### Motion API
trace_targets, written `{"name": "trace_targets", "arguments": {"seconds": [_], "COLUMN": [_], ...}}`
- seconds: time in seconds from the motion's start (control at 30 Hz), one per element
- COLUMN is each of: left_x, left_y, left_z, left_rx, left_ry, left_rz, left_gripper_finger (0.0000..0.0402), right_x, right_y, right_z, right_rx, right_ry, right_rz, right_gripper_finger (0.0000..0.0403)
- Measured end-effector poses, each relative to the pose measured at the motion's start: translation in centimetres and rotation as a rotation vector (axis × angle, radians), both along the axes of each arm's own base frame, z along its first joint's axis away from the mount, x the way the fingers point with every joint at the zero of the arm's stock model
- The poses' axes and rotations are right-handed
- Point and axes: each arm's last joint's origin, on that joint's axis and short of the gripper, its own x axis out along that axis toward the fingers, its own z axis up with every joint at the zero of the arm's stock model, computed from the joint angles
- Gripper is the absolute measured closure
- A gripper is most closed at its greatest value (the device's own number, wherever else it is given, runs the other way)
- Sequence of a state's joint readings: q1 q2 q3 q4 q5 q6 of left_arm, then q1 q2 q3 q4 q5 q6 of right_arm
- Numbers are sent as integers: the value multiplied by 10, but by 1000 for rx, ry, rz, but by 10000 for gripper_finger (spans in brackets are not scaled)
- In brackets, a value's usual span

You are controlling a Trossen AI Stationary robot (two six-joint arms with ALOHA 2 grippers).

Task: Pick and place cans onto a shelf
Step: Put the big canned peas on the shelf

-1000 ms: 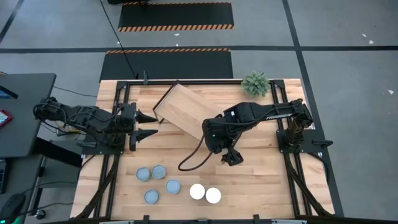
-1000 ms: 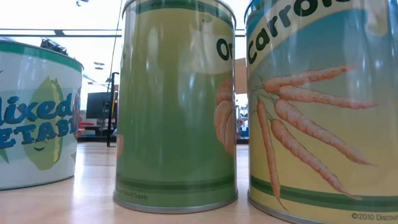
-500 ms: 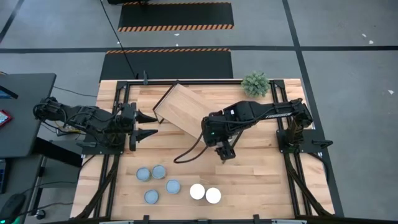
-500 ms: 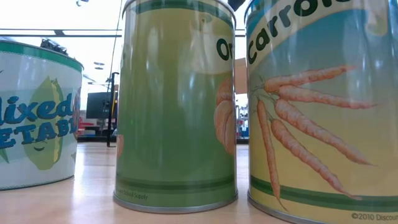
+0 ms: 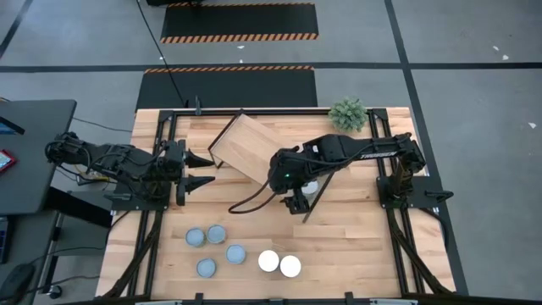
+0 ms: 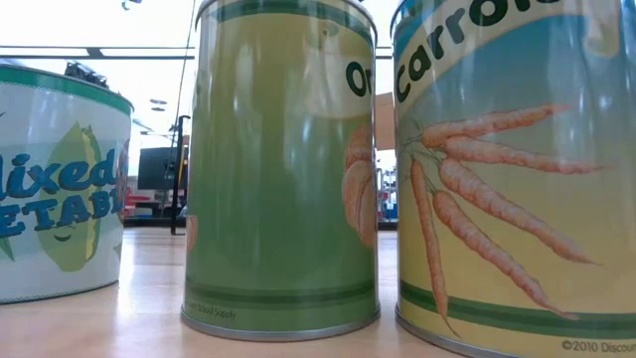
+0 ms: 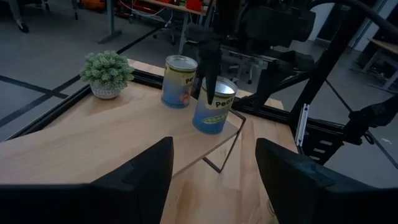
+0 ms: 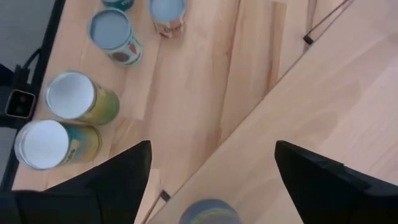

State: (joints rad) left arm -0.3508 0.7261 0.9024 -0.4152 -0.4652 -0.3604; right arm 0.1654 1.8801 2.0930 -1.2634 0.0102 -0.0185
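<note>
My right gripper (image 5: 296, 203) hangs open at mid-frame over the counter (image 5: 356, 246); the left gripper (image 5: 201, 169) waits open. The cans (image 5: 235, 254) stand lower centre (rigid, slick-sided, probably light), so I'd clamp mid-wall. The shelf (image 5: 247, 151) sits upper centre.

A grey concrete floor (image 5: 474, 51) surrounds the wooden table (image 5: 356, 246), crossed by dark seam lines; 2 black mats (image 5: 239, 21) edged with orange-and-black hazard stripes lie beyond the table's far side, 1 touching it; a black cable (image 5: 161, 51) runs across the floor toward the table; a dark desk (image 5: 30, 152) stands beside the table on the left; a small potted green plant (image 5: 348, 113) sits at the table's far edge; the low view shows a bright ceiling (image 6: 149, 70) and dim equipment behind; the left wrist view shows grey flooring (image 7: 43, 56) and table legs (image 7: 112, 18).
</note>
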Motion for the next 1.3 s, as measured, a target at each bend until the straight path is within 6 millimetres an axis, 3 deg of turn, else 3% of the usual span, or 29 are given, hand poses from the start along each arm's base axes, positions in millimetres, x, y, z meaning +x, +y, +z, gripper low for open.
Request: {"name": "trace_targets", "arguments": {"seconds": [0.53,1.3], "left_x": [0,0], "left_y": [-1,-1], "left_z": [0,0], "left_rx": [-7,-4], "left_ry": [2,6], "left_rz": [-18,-44], "left_gripper_finger": [166,166], "right_x": [2,-1], "right_y": [7,-1], "right_z": [2,-2], "right_rx": [-51,-214], "right_ry": [-48,-16], "right_rz": [-1,-103], "right_gripper_finger": [55,55]}}
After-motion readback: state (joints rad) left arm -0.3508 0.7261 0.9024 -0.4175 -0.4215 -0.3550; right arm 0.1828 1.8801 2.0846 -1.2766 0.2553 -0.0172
